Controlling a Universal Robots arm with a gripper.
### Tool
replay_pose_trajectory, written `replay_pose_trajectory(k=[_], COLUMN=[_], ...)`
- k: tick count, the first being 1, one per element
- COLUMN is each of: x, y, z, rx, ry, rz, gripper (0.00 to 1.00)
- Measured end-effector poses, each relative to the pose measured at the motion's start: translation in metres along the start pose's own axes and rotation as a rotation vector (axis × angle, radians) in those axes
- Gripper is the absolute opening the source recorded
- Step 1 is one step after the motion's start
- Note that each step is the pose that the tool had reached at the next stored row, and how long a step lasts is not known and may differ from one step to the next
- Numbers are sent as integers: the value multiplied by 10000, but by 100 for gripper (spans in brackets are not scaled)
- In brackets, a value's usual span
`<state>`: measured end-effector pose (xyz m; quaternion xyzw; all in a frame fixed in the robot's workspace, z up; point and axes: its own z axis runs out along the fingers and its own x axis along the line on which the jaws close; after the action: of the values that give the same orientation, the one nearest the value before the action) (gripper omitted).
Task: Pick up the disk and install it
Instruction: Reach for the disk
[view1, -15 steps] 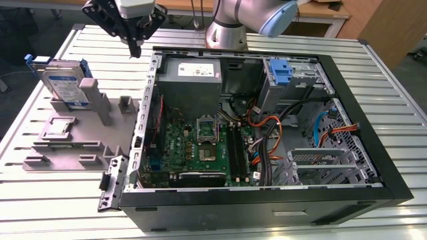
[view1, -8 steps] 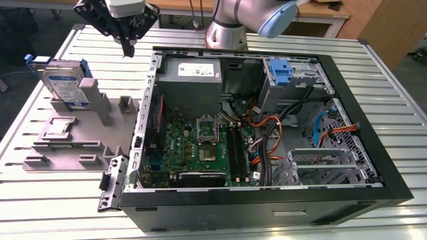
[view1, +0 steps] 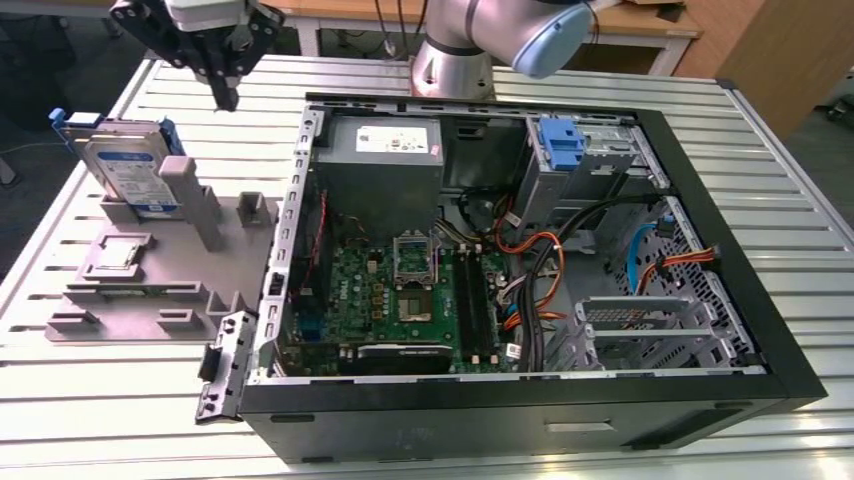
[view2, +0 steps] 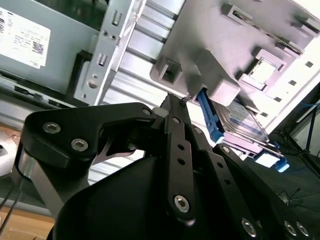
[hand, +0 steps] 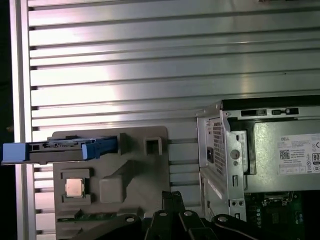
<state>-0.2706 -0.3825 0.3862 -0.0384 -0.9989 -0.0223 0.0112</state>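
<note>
Disk (view1: 124, 168) upright in holder (view1: 174, 266), exterior view's left of case (view1: 534, 420).

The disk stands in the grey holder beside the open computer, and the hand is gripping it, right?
Not gripping: the exterior view shows the hand clear of the disk, in the air, holding nothing. The disk does stand in the holder beside the computer.

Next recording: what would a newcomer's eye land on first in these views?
The open computer case dominates the exterior view, lying on the slatted metal table with its boards and cables exposed. On the exterior view's left of it, the disk stands on edge in a grey holder. The tool hangs near the disk, apart from it and holding nothing.
</note>
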Motion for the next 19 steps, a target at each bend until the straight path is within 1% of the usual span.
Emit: replay_pose_trajectory(k=[5, 8, 13, 19], x=[176, 253, 278, 290], y=[16, 18, 16, 15], z=[12, 19, 22, 25], rx=[1, -1, -1, 0], ry=[1, -1, 1, 1], rz=[0, 2, 1, 1], gripper=[10, 10, 10, 10])
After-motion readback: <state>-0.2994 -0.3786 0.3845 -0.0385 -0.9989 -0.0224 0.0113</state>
